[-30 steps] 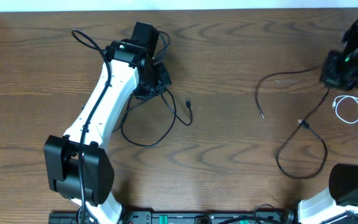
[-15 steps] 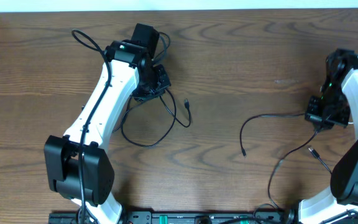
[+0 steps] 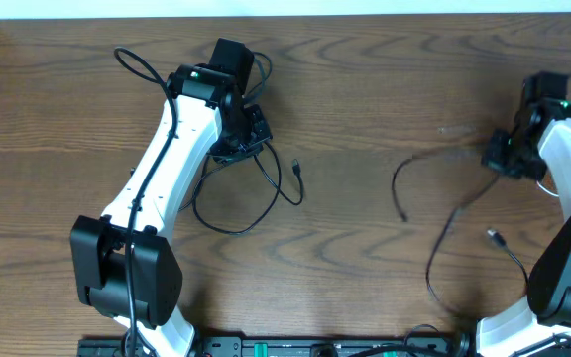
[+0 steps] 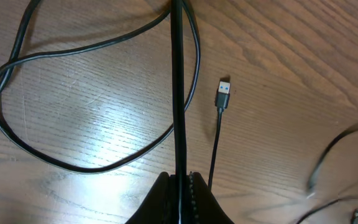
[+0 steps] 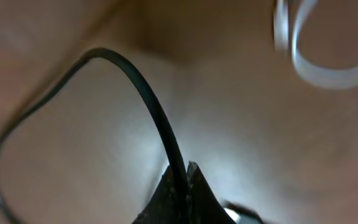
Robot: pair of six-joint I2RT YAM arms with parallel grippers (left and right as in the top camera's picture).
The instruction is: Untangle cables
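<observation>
Limp and light, I judge — left gripper (image 4: 180,185) pinches a black cable (image 4: 178,93) near the USB plug (image 4: 224,94), right gripper (image 5: 183,179) clamps the second black cable (image 5: 146,102) mid-length.

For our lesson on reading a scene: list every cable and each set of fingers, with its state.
Left fingers: shut on left black cable.
Right fingers: shut on right black cable.
Left black cable: gripped, rest looped on table.
Right black cable: gripped, trailing, blurred.
White cable: curled, not gripped.
USB plug: unplugged, lying on table.
</observation>
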